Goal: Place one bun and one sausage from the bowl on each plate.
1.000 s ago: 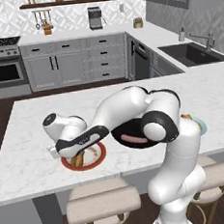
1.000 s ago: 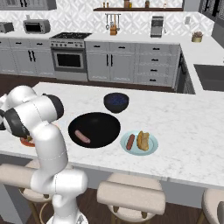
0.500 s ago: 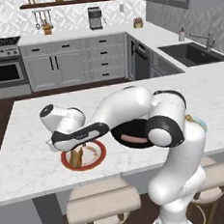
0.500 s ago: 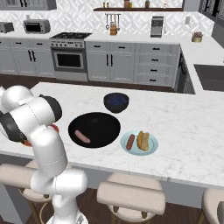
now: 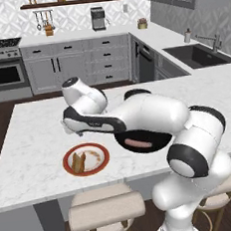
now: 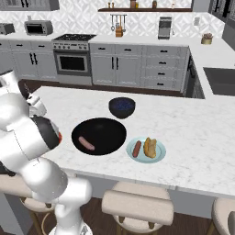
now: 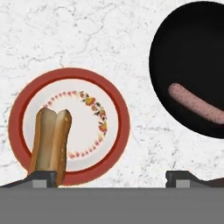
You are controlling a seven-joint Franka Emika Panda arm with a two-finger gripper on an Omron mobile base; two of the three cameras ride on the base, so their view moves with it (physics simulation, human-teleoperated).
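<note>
Judging by the layout, three of four items are placed: the pale blue plate (image 6: 147,150) carries a sausage (image 6: 137,148) and a bun (image 6: 149,147), and a bun (image 7: 51,143) lies on the red-rimmed plate (image 7: 109,92). One sausage (image 7: 199,107) is left in the black bowl (image 7: 175,52). The gripper (image 7: 111,177) is seen spread wide, empty, above the red-rimmed plate.
</note>
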